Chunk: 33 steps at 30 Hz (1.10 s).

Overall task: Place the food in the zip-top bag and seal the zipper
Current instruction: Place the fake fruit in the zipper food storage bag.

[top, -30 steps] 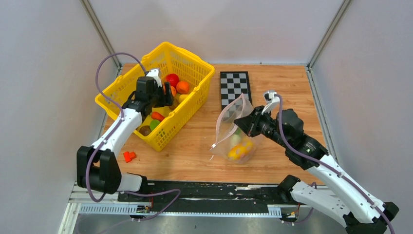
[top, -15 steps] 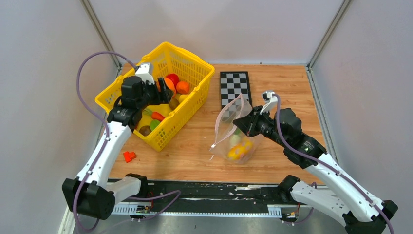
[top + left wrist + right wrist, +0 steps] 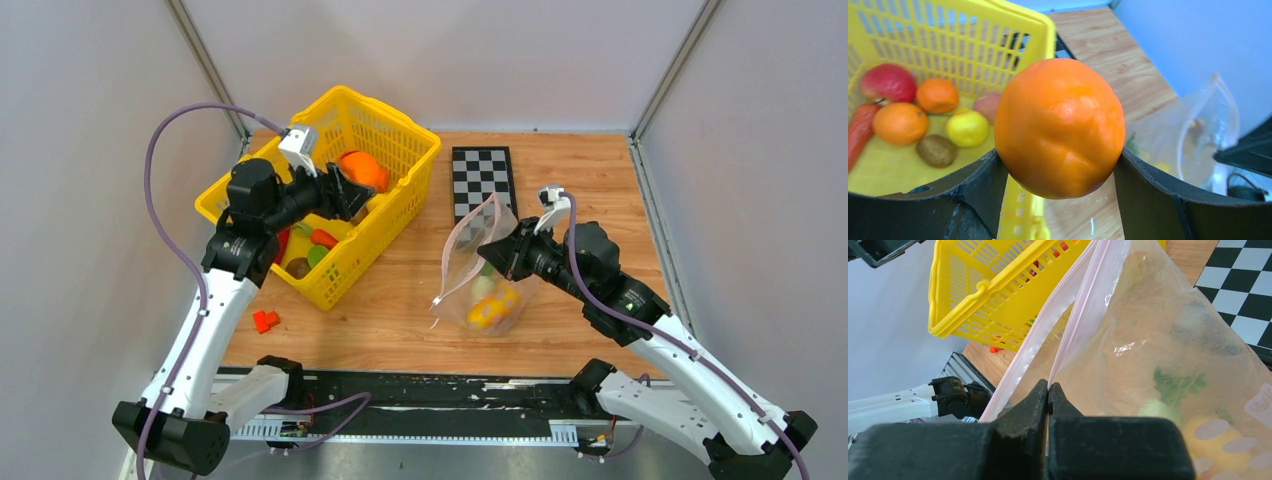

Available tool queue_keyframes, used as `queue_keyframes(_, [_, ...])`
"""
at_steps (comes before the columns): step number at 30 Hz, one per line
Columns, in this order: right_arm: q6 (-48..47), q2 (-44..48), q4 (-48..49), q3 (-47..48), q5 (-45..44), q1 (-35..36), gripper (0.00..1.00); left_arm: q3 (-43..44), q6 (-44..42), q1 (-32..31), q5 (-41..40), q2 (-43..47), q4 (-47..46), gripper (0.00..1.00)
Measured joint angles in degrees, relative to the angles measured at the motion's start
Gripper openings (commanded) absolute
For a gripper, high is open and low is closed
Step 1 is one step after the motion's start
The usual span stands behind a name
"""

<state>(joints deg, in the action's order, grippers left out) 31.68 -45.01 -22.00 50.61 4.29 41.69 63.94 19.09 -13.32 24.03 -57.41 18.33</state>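
over the table (image 3: 400,310) we've lifted an orange fruit (image 3: 1060,127) clear of the basket (image 3: 352,268) in our left pincer (image 3: 1060,165), right pincer (image 3: 1048,390) pinching the zip-top bag (image 3: 1158,340) at its mouth.

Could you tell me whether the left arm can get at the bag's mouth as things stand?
Probably yes: the right gripper pinches the zip-top bag by its rim, holding its mouth open towards the left gripper and its orange fruit.

A yellow plastic basket (image 3: 380,232) with slotted walls is set at an angle on the rear left of the wooden desk (image 3: 590,180). A black-and-white checkerboard (image 3: 482,180) is laid flat just to the basket's right, apart from it. A small red piece (image 3: 264,321) is seen on the desk near the basket's front corner. The desk is enclosed by plain grey walls (image 3: 90,150).
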Motion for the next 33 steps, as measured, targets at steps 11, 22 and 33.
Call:
queue_keyframes(11, [0.3,0.0,0.1,0.0,0.4,0.0,0.0,0.8,-1.7,-10.0,10.3,0.9,-1.3,0.61])
queue_keyframes(22, [0.6,0.0,0.0,0.0,1.2,0.0,0.0,3.1,-3.4,-24.7,11.7,-4.0,-3.3,0.61])
queue_keyframes(33, [0.8,0.1,0.0,0.0,1.4,0.0,0.0,3.1,-3.6,-32.5,10.7,-12.3,-6.2,0.6])
